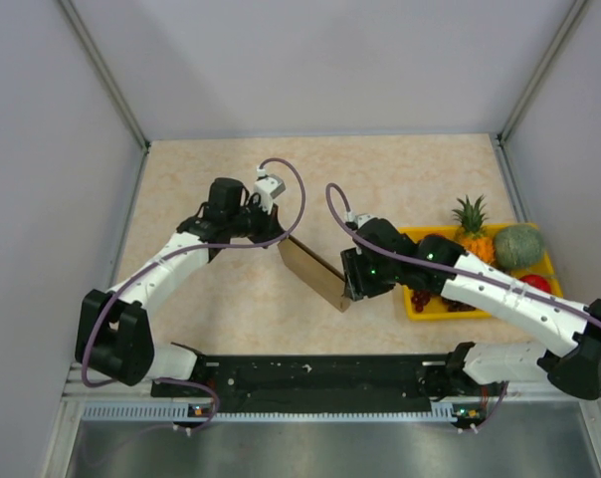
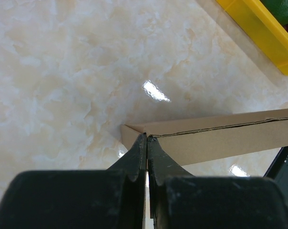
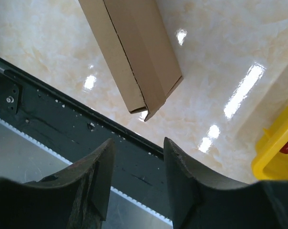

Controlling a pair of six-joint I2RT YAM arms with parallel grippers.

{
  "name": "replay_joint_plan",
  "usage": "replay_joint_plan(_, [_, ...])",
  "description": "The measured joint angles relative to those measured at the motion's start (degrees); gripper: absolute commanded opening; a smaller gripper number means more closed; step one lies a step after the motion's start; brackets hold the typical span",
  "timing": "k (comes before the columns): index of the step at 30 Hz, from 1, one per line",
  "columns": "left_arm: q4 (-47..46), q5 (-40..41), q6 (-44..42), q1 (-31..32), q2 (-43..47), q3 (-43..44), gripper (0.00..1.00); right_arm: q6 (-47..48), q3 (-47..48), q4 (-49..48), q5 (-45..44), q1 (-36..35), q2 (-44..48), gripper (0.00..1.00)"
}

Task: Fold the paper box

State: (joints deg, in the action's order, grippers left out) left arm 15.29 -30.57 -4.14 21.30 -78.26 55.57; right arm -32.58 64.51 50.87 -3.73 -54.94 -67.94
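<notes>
From above, the slim brown paper box (image 1: 313,271) runs slantwise over the marbled table (image 1: 211,179) between the two arms. Its far end is pinched by the left gripper (image 1: 281,239) and its near end is just beside the right gripper (image 1: 350,294), with a yellow fruit tray (image 1: 435,316) off to the right. The left wrist view shows that gripper's jaws closed tight on the box's end corner. The right wrist view shows its gripper partly open and holding nothing, with the box's end near the fingertips but apart from them.

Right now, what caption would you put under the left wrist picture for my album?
The left gripper pinches one corner of the flat brown paper box over a shiny marbled table.
</notes>
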Motion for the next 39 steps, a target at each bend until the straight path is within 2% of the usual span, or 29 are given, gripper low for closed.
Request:
replay_joint_plan(3, [0.02, 0.48, 0.44, 0.20, 0.09, 0.00, 0.00, -1.64, -0.02, 0.20, 0.72, 0.00, -1.77, 0.37])
replay_joint_plan(4, [0.11, 0.63, 0.55, 0.22, 0.13, 0.00, 0.00, -2.10, -0.02, 0.22, 0.72, 0.00, -2.19, 0.32])
replay_joint_plan(16, [1.33, 1.62, 1.05, 0.46, 0.90, 0.00, 0.00, -4.04, -0.02, 0.24, 0.15, 1.51, -4.33, 0.23])
replay_joint_plan(20, [1.36, 1.70, 1.07, 0.52, 0.90, 0.00, 0.00, -4.04, 0.07, 0.24, -0.11, 1.51, -6.88, 0.17])
replay_joint_plan(24, [1.40, 1.70, 1.07, 0.61, 0.90, 0.02, 0.00, -4.09, 0.13, 0.22, -0.13, 1.68, -8.13, 0.05])
replay_joint_plan(26, [1.42, 1.75, 1.07, 0.63, 0.90, 0.02, 0.00, -4.09, 0.46, 0.57, -0.11, 1.95, -8.17, 0.03])
replay_joint_plan(29, [1.42, 1.92, 1.07, 0.61, 0.92, 0.02, 0.00, -4.11, 0.92, 1.09, 0.11, 2.67, -8.20, 0.07])
replay_joint_plan(30, [1.44, 1.97, 1.09, 0.61, 0.92, 0.02, 0.00, -4.07, 1.09, 1.29, 0.22, 2.89, -8.20, 0.14])
replay_joint_plan(33, [1.46, 1.92, 1.14, 0.63, 0.92, 0.02, 0.00, -3.78, 1.44, 1.40, 0.94, 3.32, -8.20, 0.21])
replay_joint_plan(36, [1.49, 1.95, 1.18, 0.90, 0.92, 0.02, 0.00, -3.19, 2.08, 1.40, 1.77, 3.58, -8.20, 0.25])
replay_joint_plan(39, [1.49, 1.95, 1.20, 0.92, 0.92, 0.02, 0.00, -2.71, 2.43, 1.57, 2.08, 3.74, -8.17, 0.25])
